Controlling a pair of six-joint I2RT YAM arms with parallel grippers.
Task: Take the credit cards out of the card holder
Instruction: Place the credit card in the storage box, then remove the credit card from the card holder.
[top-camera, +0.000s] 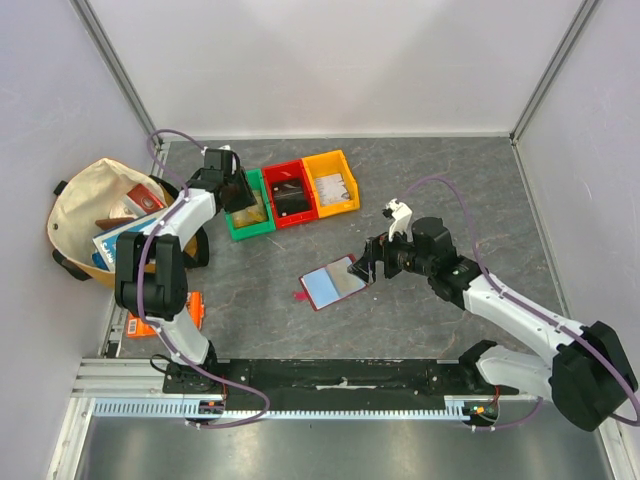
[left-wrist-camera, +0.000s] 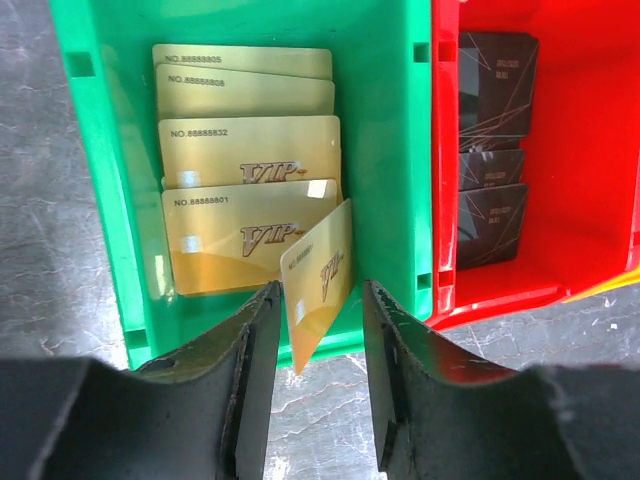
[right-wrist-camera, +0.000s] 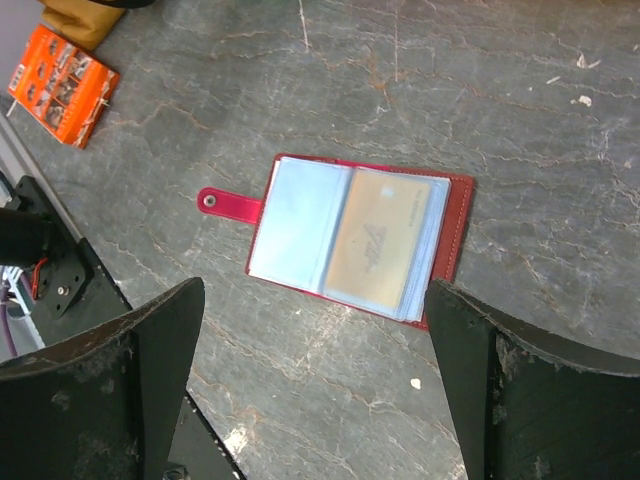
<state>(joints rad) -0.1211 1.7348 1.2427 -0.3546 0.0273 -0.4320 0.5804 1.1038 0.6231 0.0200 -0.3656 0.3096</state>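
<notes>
**Left wrist view.** Black fingers (left-wrist-camera: 250, 380) of the left gripper (left-wrist-camera: 320, 300), jaws standing apart. Between them is one gold plastic card (left-wrist-camera: 318, 285), tilted, its lower corner over the front wall of the green plastic bin (left-wrist-camera: 390, 150). It appears to touch neither finger, so it is judged released, not gripped. At least four flat gold cards (left-wrist-camera: 250, 160) lie overlapping in that bin. The red plastic bin (left-wrist-camera: 590, 150) alongside holds dark cards (left-wrist-camera: 492, 150).

**Right wrist view.** Right gripper (right-wrist-camera: 312, 290), jaws spread wide, holding nothing, hovering above the dark-red book-like card holder (right-wrist-camera: 458, 235). The holder lies open and flat on the grey table (right-wrist-camera: 500, 80). One sleeved gold card (right-wrist-camera: 385, 240) shows under pale clear plastic. Whether more sit behind it cannot be told.

**Top view.** The holder is mid-table, just beside the right gripper. A yellow plastic bin (top-camera: 330, 183) stands next to the red one.

**Progress, judged.** Most cards are already sorted into bins, and at least one is left to extract.
</notes>
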